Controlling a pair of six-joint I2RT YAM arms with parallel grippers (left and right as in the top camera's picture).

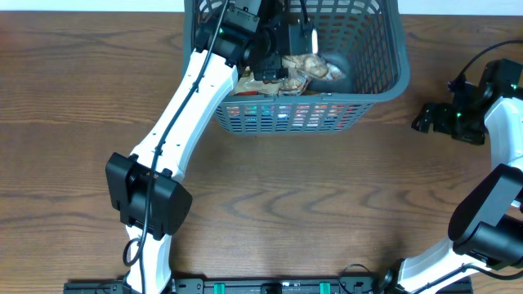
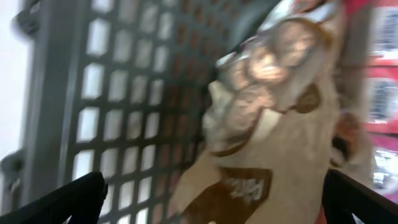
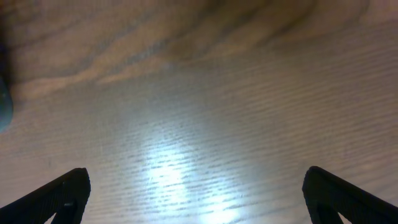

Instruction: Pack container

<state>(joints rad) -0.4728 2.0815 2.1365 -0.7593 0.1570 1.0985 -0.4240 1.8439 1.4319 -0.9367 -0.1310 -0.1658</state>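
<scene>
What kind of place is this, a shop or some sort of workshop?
Probably a robotics lab or test bench: a left arm and a right arm stand at a wooden table, the left one reaching into a grey basket of snack packets.

A brown wood-grain table (image 1: 327, 196) fills the view, with a pale glare on it in the right wrist view. Inside the container (image 1: 327, 98) lies a tan crinkled pouch (image 2: 273, 137) with a brown label – its clear upper part shows round brown pieces. Pink-red packs (image 2: 382, 93) sit just beside it, blurred. A black rail (image 1: 270, 287) runs along the table's near edge
</scene>
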